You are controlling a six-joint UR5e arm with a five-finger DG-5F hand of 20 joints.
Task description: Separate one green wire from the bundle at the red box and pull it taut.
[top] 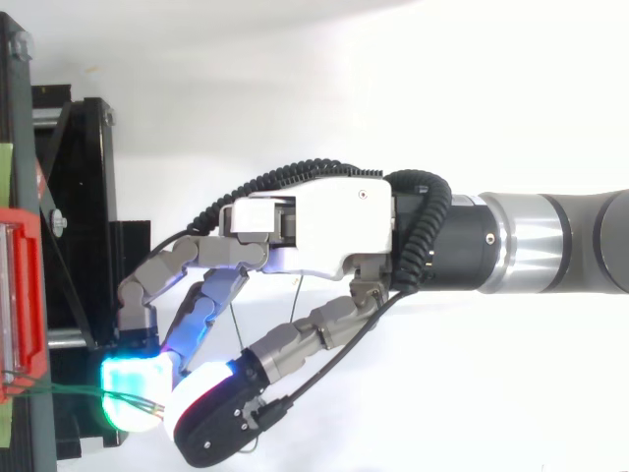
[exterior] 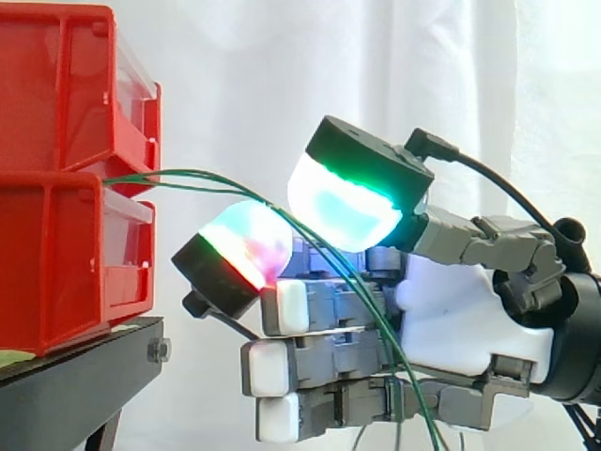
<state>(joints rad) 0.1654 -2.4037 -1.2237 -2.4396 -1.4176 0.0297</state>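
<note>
Thin green wires (exterior: 202, 176) come out between the two stacked red bins (exterior: 66, 254) at the left and run right in a gentle arc. They pass between my hand's (exterior: 460, 319) thumb pad and a curled finger's pad, which close on them right of the bins. Past the pinch the wires drop across the straight lower fingers (exterior: 282, 366) and off the bottom edge. From above, the hand (top: 334, 226) reaches left, its two glowing pads meet beside the red bin (top: 20, 295), and the green wires (top: 59, 390) run from the bin to the pads. I cannot tell how many wires are pinched.
The bins stand on a black stand (exterior: 75, 376) whose frame (top: 88, 197) lies just left of the fingers. A white curtain hangs behind. The arm comes in from the right.
</note>
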